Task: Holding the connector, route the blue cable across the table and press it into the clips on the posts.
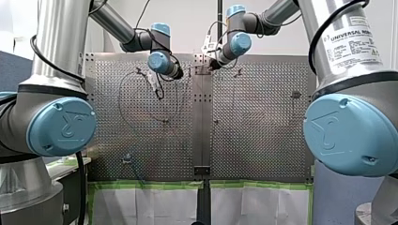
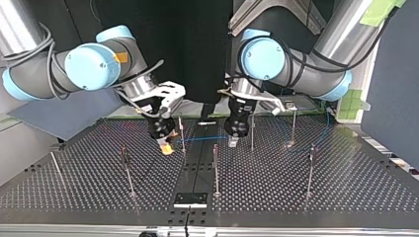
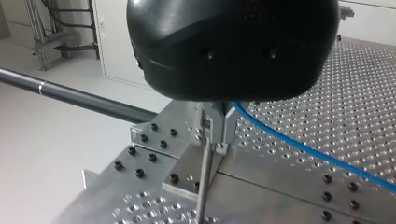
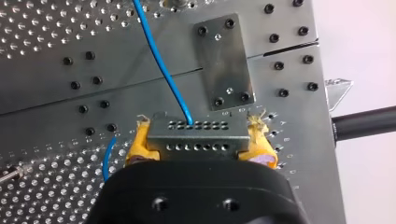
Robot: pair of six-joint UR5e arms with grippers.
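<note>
My right gripper (image 4: 201, 151) has its yellow pads (image 4: 140, 145) shut on the grey connector (image 4: 197, 135), a small block with rows of holes. The blue cable (image 4: 161, 65) leaves the connector and runs ahead over the plate. In the top view, my right gripper (image 2: 167, 147) is at centre left, and the cable (image 2: 202, 139) stretches from it to my left gripper (image 2: 232, 142). The metal fingers (image 3: 225, 133) of my left gripper (image 3: 218, 145) are shut, with the cable (image 3: 303, 149) trailing off beside them. A thin post (image 3: 204, 179) stands just under the fingertips.
Several thin posts stand on the perforated table (image 2: 346, 187), among them one (image 2: 215, 170) near the middle, one (image 2: 252, 131) beside my left gripper and one (image 2: 182, 129) beside my right gripper. A metal joining plate (image 4: 222, 60) lies ahead of the connector.
</note>
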